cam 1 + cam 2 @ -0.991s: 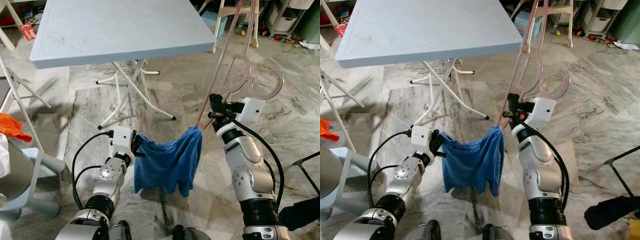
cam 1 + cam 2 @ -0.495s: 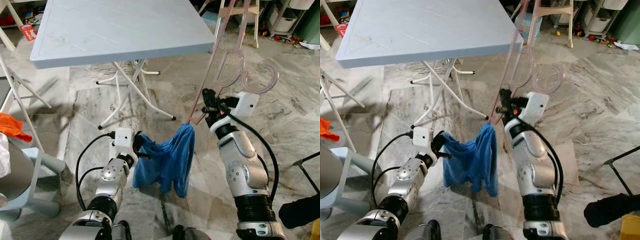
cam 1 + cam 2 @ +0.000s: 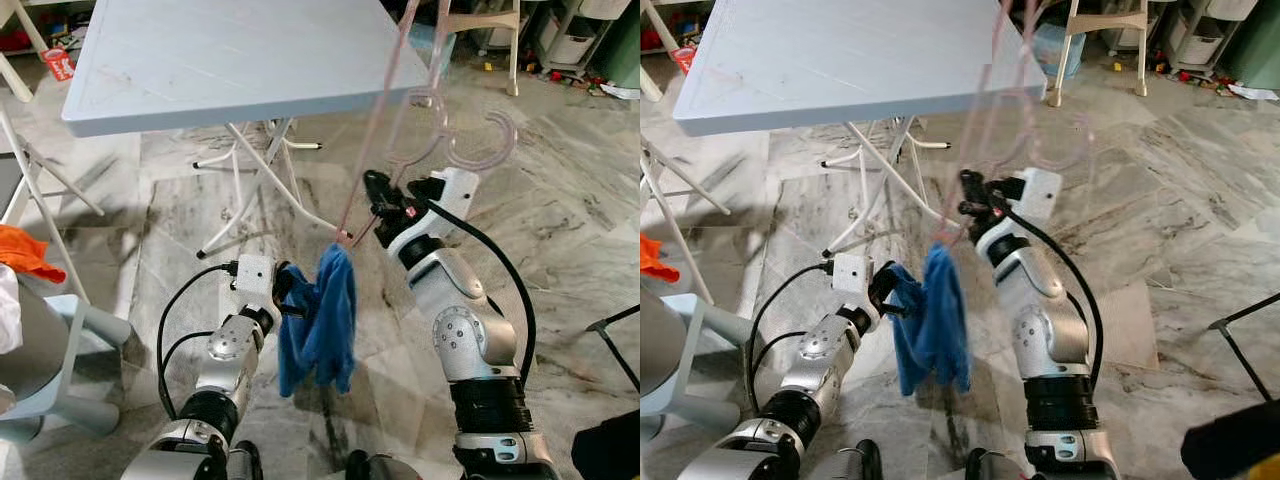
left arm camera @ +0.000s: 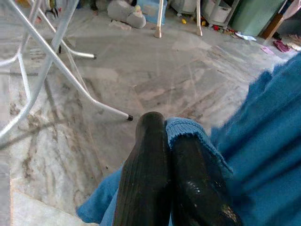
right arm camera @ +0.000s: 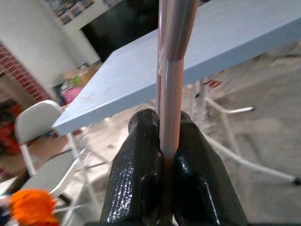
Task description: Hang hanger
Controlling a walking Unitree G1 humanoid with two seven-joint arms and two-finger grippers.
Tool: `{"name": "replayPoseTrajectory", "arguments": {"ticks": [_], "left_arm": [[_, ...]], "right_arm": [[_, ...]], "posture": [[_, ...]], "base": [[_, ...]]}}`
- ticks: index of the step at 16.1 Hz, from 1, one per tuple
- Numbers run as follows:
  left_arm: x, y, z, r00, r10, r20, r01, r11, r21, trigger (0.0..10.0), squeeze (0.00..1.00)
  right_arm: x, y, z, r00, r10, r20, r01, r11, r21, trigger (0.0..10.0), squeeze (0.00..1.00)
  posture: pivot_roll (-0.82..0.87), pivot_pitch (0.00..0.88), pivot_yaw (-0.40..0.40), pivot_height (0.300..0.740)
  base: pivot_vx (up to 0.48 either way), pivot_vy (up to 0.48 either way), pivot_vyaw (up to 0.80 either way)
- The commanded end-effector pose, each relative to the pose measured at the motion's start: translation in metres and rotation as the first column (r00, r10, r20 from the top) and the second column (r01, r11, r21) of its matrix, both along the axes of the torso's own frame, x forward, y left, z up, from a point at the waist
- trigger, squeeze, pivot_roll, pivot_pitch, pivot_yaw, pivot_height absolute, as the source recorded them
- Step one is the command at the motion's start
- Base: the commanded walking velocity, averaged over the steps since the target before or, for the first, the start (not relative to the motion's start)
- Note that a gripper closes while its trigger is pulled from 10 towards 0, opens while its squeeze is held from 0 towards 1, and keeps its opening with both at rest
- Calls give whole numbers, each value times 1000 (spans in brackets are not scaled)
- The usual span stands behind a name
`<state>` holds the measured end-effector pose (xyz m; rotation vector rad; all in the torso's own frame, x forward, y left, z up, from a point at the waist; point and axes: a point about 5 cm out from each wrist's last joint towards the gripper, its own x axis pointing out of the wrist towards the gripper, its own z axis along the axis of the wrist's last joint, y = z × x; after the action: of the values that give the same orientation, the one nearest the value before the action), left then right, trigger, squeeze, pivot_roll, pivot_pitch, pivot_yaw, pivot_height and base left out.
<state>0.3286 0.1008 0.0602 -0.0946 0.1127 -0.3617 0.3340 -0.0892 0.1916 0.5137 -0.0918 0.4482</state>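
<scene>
The right end effector [image 3: 377, 195] is clamping the pink hanger [image 3: 372, 150] just in front of the light blue desk [image 3: 240, 60], and the left end effector [image 3: 290, 295] is pinching the blue cloth [image 3: 325, 320] dangling from the hanger's lower corner above the marble floor [image 3: 560, 250].

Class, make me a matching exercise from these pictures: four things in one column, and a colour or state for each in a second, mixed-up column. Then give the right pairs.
Things:
1. hanger
2. blue cloth
3. folding table
4. left gripper

Descriptions:
A. pale blue top on white crossed legs
B. shut on a hem of fabric
C. translucent pink, clamped in the right gripper
D. hangs bunched between the two arms

Pairs: 1-C, 2-D, 3-A, 4-B
</scene>
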Motion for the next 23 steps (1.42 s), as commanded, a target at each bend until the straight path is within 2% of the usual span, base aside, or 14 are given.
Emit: {"name": "replayPoseTrajectory", "arguments": {"ticks": [1,4,7,8,9,10,11,12,15,21,23], "left_arm": [[4,1,5,1000,9,28,-10,999,43,0,0],[9,3,8,999,36,39,-39,996,79,0,0],[8,-8,8,1000,8,30,-10,998,67,0,0],[8,-13,9,1000,-7,30,6,999,39,667,0],[8,-18,11,999,-30,33,30,1000,10,4824,0],[8,-28,16,995,-83,53,85,996,-29,10000,0],[8,-32,18,992,-107,63,110,993,-48,1412,0],[7,-33,18,992,-113,62,117,991,-64,0,0],[6,-31,16,993,-108,51,113,987,-112,0,0],[6,-25,16,993,-101,58,109,982,-151,0,0],[1,-26,15,985,-153,80,164,972,-166,0,0]], "right_arm": [[-8,7,13,996,83,34,-83,997,10,10000,0],[-22,16,27,976,212,55,-212,977,5,10000,0],[-32,25,47,949,304,90,-306,952,16,10000,0],[-34,26,49,942,321,98,-323,946,9,10000,0],[-36,28,50,938,332,99,-333,943,-2,10000,0],[-37,29,48,935,342,92,-342,940,-17,10000,0],[-37,28,45,938,338,82,-336,941,-34,10000,0],[-37,28,44,939,335,76,-333,942,-38,10000,0],[-34,25,41,949,309,55,-306,950,-54,10000,0],[-25,18,35,971,238,36,-235,968,-85,10000,0],[-21,12,29,980,196,30,-191,973,-131,10000,0]], "posture": [[-70,173,-23,740],[-82,174,-18,740],[-99,173,-12,740],[-102,173,-11,740],[-106,172,-10,740],[-109,172,-9,740],[-109,171,-9,740],[-109,171,-9,740],[-109,170,-7,740],[-89,168,-11,740],[-86,168,-9,740]], "base": [[0,0,0],[0,0,0],[0,0,0],[0,0,0],[0,0,0],[0,0,0],[0,0,0],[0,0,0],[0,0,0],[0,0,0],[0,0,0]]}}
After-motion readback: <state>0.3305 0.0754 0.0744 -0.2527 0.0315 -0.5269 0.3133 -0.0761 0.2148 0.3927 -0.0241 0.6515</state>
